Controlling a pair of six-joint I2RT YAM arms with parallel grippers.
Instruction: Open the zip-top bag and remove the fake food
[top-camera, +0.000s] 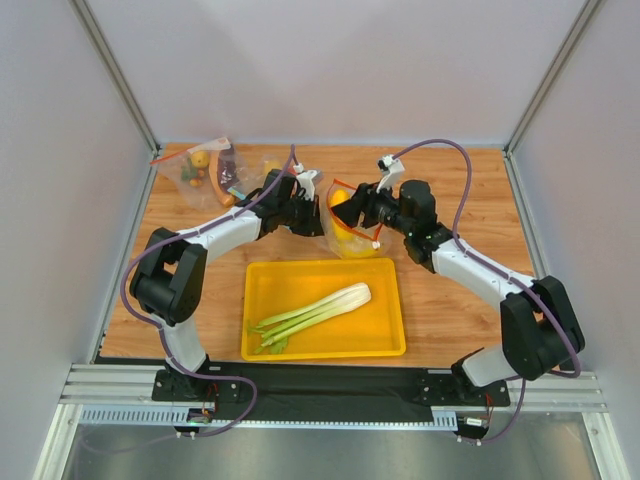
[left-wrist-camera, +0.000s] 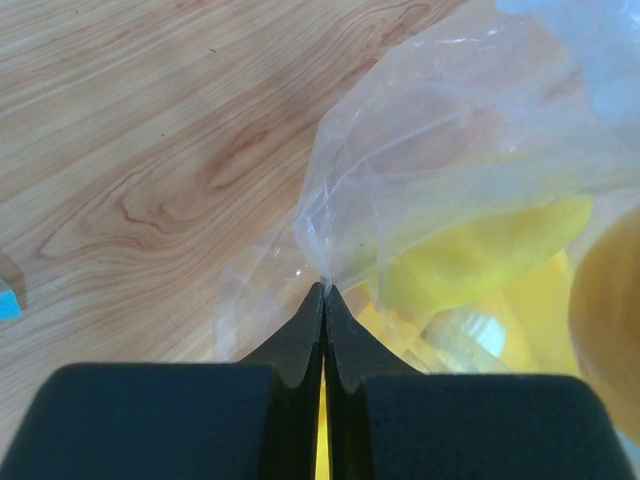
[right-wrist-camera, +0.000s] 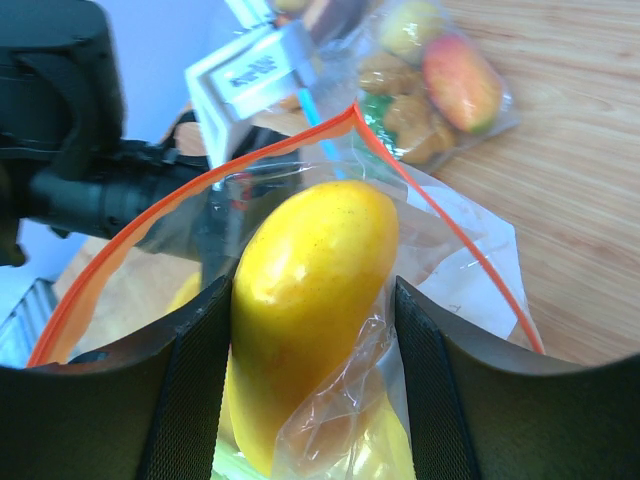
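Note:
The zip-top bag (top-camera: 352, 232) stands open behind the tray, and its red-orange zip strip (right-wrist-camera: 420, 205) rings the mouth. My left gripper (top-camera: 308, 215) is shut on a fold of the bag's clear plastic (left-wrist-camera: 400, 170). My right gripper (top-camera: 352, 210) reaches into the mouth, and its fingers (right-wrist-camera: 200, 380) close around a yellow oval fruit (right-wrist-camera: 310, 250), with some bag film against the right finger. Another yellow oval fruit (left-wrist-camera: 480, 260) lies lower in the bag. The celery-like stalk (top-camera: 315, 308) lies in the yellow tray (top-camera: 385, 340).
Two smaller clear bags of toy food (top-camera: 205, 172) lie at the back left of the wooden table (top-camera: 470, 200), and they also show in the right wrist view (right-wrist-camera: 440, 80). The yellow tray sits at the near middle, between the two arms.

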